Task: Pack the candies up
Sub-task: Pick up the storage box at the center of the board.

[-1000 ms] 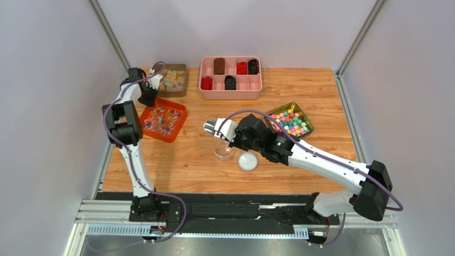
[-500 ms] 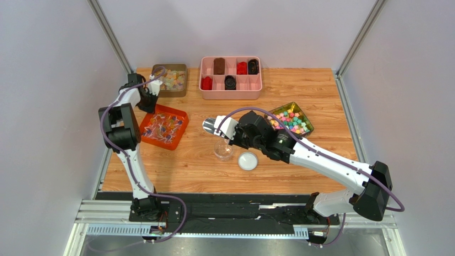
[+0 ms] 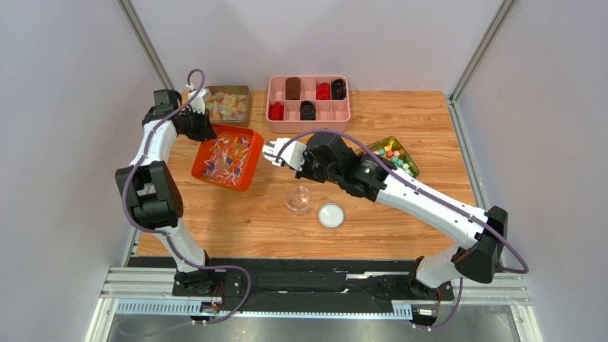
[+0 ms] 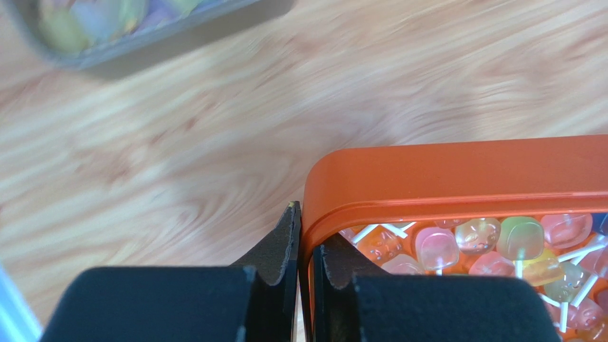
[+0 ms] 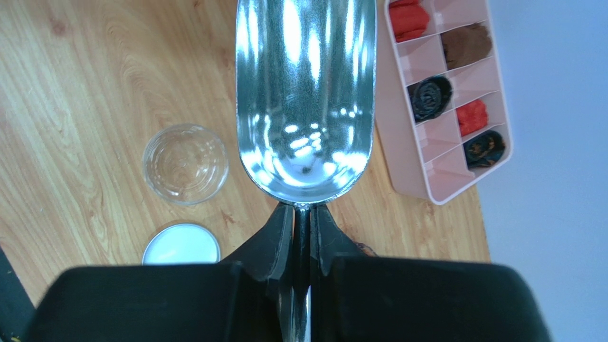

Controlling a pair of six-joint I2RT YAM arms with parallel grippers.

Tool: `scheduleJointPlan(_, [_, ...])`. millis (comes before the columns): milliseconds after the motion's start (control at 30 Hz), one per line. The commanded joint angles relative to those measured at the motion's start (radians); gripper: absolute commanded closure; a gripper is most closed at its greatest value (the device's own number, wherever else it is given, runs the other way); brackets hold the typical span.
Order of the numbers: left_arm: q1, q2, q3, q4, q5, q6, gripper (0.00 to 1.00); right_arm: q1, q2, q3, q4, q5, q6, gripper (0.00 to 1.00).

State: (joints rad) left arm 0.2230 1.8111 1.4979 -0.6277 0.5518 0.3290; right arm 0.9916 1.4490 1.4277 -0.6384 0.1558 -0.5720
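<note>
1. Candies [image 4: 499, 239]: small glossy translucent sweets in pink, yellow and orange, thin white sticks among them; heaped inside orange rounded-corner plastic tray [image 4: 457, 167], held up above the left part of the wood-grain table [image 3: 250, 221].
2. Left gripper [image 4: 305, 239]: matte black fingers pinched narrow on the tray's corner wall, one finger outside, one inside.
3. Right gripper [image 5: 302, 214]: closed tight on the thin flat handle of polished metal scoop [image 5: 305, 92]; bowl long, curved, mirror-bright, tip just beside the orange tray's right edge, apart from it.
4. Clear round glass jar [image 3: 298, 199]: upright, mouth uncovered, near table centre; flat white round lid [image 3: 331, 215] just beside it on the wood.
5. Pink plastic divided box [image 3: 308, 100]: at the far edge; red, brown and black pieces in separate compartments.
6. Grey-brown rectangular tray [image 3: 228, 105]: pale pastel pieces, behind the orange tray; blurred in the left wrist view.
7. Shiny green-gold tray [image 3: 394, 151]: bright blocky sweets, partly hidden by the right arm.
</note>
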Motion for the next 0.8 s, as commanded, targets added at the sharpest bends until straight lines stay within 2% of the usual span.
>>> scheduleJointPlan(0, [0.003, -0.064, -0.045, 0.092, 0.302, -0.105, 1.0, 0.002, 0.016, 0.156, -0.05, 0.06, -0.005, 1.0])
scheduleJointPlan(133, [0.004, -0.079, -0.125, 0.264, 0.402, -0.177, 1.0, 0.002, 0.031, 0.229, -0.083, 0.096, -0.002, 1.0])
scheduleJointPlan(267, [0.009, 0.025, -0.055, 0.209, 0.502, -0.215, 1.0, 0.002, 0.051, 0.275, -0.11, 0.119, 0.004, 1.0])
scheduleJointPlan(433, [0.006, 0.028, -0.088, 0.259, 0.412, -0.223, 1.0, -0.001, 0.059, 0.287, -0.127, 0.123, 0.008, 1.0])
scheduleJointPlan(500, [0.0, 0.037, -0.082, 0.234, 0.407, -0.209, 1.0, 0.001, 0.067, 0.29, -0.132, 0.128, 0.003, 1.0])
scheduleJointPlan(567, [-0.02, 0.012, -0.093, 0.23, 0.202, -0.212, 1.0, 0.001, 0.079, 0.301, -0.135, 0.14, 0.0, 1.0])
scheduleJointPlan(600, [-0.033, 0.001, -0.117, 0.233, 0.166, -0.181, 1.0, 0.001, 0.083, 0.303, -0.136, 0.142, 0.0, 1.0])
scheduleJointPlan(667, [-0.024, -0.021, -0.136, 0.247, 0.264, -0.162, 1.0, 0.001, 0.093, 0.307, -0.144, 0.137, 0.001, 1.0])
scheduleJointPlan(733, [-0.011, -0.003, -0.102, 0.191, 0.397, -0.157, 1.0, -0.001, 0.1, 0.316, -0.148, 0.133, 0.006, 1.0])
scheduleJointPlan(767, [-0.011, 0.029, -0.084, 0.165, 0.402, -0.165, 1.0, -0.002, 0.105, 0.32, -0.15, 0.131, 0.006, 1.0])
